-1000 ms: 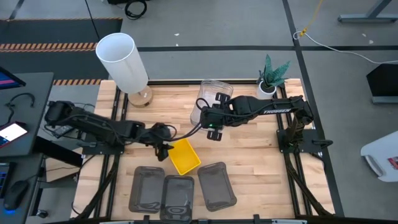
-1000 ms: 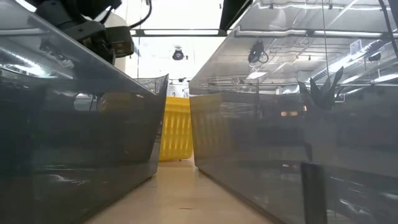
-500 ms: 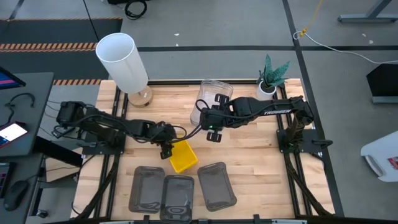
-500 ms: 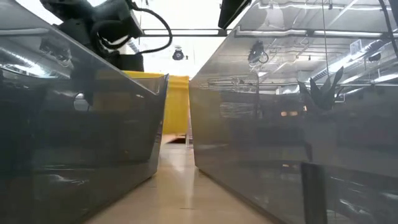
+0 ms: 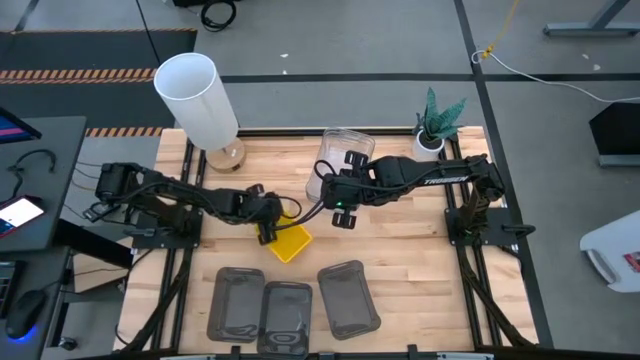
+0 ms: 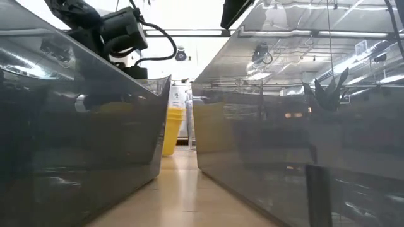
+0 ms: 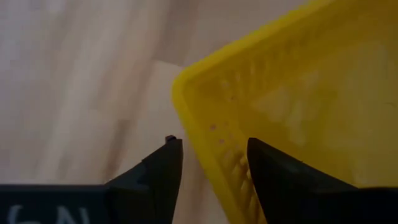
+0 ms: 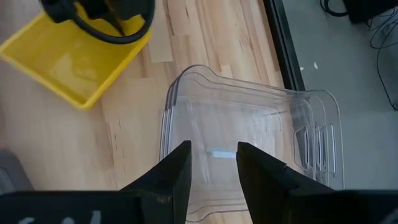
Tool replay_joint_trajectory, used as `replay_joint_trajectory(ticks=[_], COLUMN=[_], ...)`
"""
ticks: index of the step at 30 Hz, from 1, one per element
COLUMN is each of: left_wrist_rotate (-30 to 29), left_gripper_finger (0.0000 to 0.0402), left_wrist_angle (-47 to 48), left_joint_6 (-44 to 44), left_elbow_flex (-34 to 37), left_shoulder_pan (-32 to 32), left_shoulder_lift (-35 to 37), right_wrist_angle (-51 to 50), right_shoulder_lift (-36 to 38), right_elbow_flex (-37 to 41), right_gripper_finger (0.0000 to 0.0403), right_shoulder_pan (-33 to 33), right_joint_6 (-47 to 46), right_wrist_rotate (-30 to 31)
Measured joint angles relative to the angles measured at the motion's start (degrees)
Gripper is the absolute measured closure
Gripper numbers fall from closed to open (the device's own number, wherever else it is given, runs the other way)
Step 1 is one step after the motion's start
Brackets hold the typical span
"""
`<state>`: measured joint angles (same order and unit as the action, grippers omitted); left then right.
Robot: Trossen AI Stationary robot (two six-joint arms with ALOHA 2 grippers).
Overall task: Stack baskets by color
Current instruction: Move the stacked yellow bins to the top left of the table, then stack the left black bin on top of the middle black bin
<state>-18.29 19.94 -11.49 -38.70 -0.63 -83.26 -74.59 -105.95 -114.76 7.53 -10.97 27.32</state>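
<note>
A yellow basket [image 5: 290, 242] sits tilted at mid-table, its corner [image 7: 186, 87] between the fingers of my left gripper [image 7: 208, 142], which is open. My right gripper [image 8: 214, 146] hangs above the table's far middle, part open over a stack of clear baskets [image 5: 338, 158]. Three dark grey baskets lie flat along the near edge, one on the left [image 5: 237, 303], one in the middle [image 5: 287, 318] and one on the right [image 5: 348, 298]. In the low view two of them fill the sides as grey walls [image 6: 82, 132] [image 6: 297, 132], with the yellow basket [image 6: 173, 129] between them. My left gripper is open around a side wall of the yellow basket next to a corner, one finger inside [image 7: 273, 174] and one outside [image 7: 163, 168]. The fingers slant down from the table's left. The basket is tilted; I cannot tell whether its lower end touches the table. My right gripper has nothing between its two fingers, slanting down from above. The stack stands on the table, well below the fingers.
A tall white cylinder [image 5: 195, 92] stands at the far left corner and a small potted plant [image 5: 438, 122] at the far right. Bare wood [image 5: 410, 260] lies right of the yellow basket, between the arms and the grey row.
My left gripper has carried the yellow basket a little toward the table's far edge and rolled its wrist. The basket rose, came back down and turned about, so that a corner points toward the near edge.
</note>
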Motion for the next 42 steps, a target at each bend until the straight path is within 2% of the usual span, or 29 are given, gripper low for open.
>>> replay_joint_trajectory(ticks=[8, 14, 20, 27, 31, 39, 42], left_wrist_rotate=[-8.50, -10.31, -12.40, -17.59, -17.16, -16.36, -11.14], left_gripper_finger=[0.0228, 0.0235, 0.0247, 0.0260, 0.0260, 0.0260, 0.0262], left_wrist_angle=[-0.02, -1.60, -7.59, -11.45, -10.45, -6.14, -0.88], left_joint_6=[6.37, 10.66, 16.25, 21.23, 21.87, 22.73, 20.12], left_elbow_flex=[0.02, 0.02, 0.02, 0.07, 0.12, 0.07, 0.07], left_shoulder_pan=[4.23, 8.43, 11.87, 15.57, 14.73, 9.78, 8.45], left_shoulder_lift=[0.04, 0.04, 0.05, 0.57, 4.63, 17.82, 22.60], right_wrist_angle=[0.46, 0.96, 1.49, 1.49, 1.44, 0.79, 1.31], right_shoulder_lift=[0.00, 0.00, 0.00, -0.02, -0.02, -0.02, -0.02], right_elbow_flex=[0.00, 0.00, 0.00, 0.00, 0.00, 0.00, 0.09], right_gripper_finger=[0.0270, 0.0270, 0.0270, 0.0270, 0.0270, 0.0270, 0.0270], right_shoulder_pan=[0.76, 1.05, 1.05, 1.06, 1.09, 0.25, 0.04], right_joint_6=[0.36, 0.58, 1.00, 1.08, 1.61, 4.10, 4.10], right_wrist_rotate=[0.00, 0.01, 0.03, 0.01, 0.01, 0.03, 0.47])
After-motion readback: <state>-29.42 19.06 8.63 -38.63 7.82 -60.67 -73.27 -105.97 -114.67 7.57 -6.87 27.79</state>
